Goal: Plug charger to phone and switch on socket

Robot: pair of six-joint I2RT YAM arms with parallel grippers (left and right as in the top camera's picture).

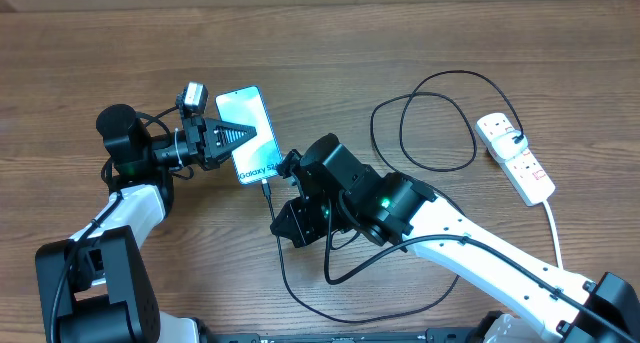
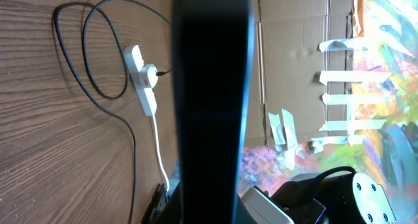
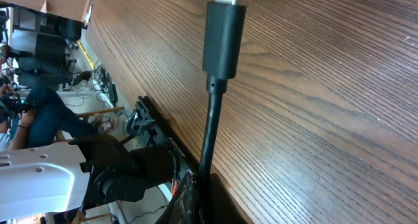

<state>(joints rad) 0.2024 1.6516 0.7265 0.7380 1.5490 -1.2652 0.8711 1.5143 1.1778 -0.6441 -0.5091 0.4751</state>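
**A:** Where does the plugging stand?

**B:** The left gripper is clamped on the phone, screen up in the overhead view. The right gripper is closed on the charger just behind its connector, which sits right at the phone's lower short edge. Whether the metal tip has entered the port, I cannot tell.

**A:** How would you finish it well?

**B:** As I judge it, keep the connector in line with the phone's long axis and push straight, with no twist. Let the left arm brace against the push. The grip is on the cable rather than the connector body, so it could buckle — go slowly.

**A:** Any containers to mind?

**B:** None proper. The nearest thing is the socket, well apart on the table at the far right — it holds one white plug. Its switches are too small to read from here
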